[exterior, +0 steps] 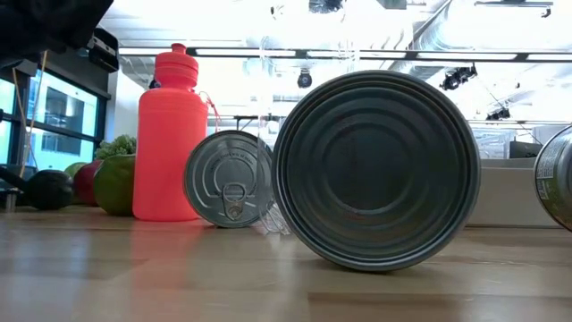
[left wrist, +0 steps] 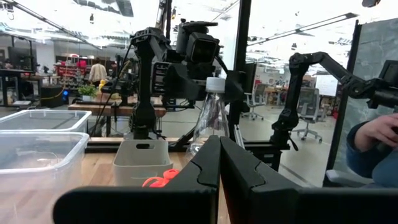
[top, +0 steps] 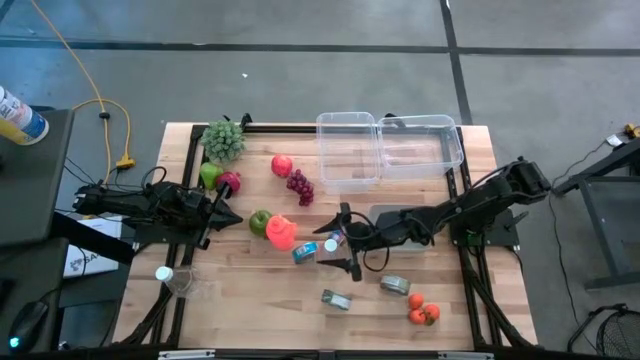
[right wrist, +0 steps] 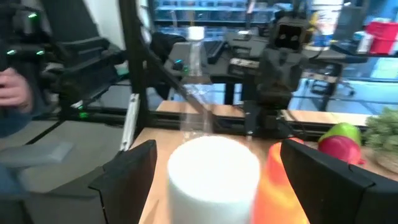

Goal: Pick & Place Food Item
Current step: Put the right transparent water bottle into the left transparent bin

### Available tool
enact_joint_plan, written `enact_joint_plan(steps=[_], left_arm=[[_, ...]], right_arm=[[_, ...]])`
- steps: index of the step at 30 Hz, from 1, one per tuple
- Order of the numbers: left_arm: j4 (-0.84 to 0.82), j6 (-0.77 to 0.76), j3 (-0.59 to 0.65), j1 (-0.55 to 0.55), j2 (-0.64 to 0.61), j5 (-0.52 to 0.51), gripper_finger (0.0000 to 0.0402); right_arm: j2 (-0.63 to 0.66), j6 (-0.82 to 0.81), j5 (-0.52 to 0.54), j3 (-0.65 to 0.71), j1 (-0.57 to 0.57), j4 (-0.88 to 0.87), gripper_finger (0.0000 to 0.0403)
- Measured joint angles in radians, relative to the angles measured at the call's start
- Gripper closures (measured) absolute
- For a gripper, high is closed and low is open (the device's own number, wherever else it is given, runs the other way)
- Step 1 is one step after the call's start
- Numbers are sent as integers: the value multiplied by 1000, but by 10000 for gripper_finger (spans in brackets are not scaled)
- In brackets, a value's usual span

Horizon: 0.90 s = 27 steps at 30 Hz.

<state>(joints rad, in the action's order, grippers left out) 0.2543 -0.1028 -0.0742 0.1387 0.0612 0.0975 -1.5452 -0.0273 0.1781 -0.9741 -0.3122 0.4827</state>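
My right gripper [top: 347,240] [right wrist: 214,180] is open at the table's middle and points toward the left edge. Its fingers stand on either side of an upright white-topped cylinder [top: 331,243] [right wrist: 214,171], with a gap showing on each side. Just beyond the cylinder stands a red bottle [top: 281,232] [right wrist: 283,186], next to a green apple [top: 260,221]. A blue-labelled can [top: 305,252] [exterior: 231,179] lies on its side beside the cylinder. My left gripper [top: 228,215] [left wrist: 219,168] waits shut at the table's left side, holding nothing.
Far left: leafy greens [top: 223,140], a pear [top: 208,175], a dark apple [top: 230,183]. A red apple [top: 282,165] and grapes [top: 300,186] lie mid-table. Two clear bins [top: 347,150] [top: 425,145] stand at the back. A grey bin [top: 395,215], two cans [top: 336,299] [top: 395,285] and tomatoes [top: 422,313] are nearer.
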Motion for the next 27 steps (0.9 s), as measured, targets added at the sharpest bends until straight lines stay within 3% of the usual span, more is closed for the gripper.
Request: enact_joint_plan(steps=[8,24,27], left_arm=[[0,-2,0,0,0,-1,401],[0,-2,0,0,0,-2,401],[0,-2,0,0,0,-2,401]], right_arm=[[8,-21,22,0,0,-35,99],[8,-47,-53,0,0,-67,284],[8,-48,-52,0,0,-65,285]])
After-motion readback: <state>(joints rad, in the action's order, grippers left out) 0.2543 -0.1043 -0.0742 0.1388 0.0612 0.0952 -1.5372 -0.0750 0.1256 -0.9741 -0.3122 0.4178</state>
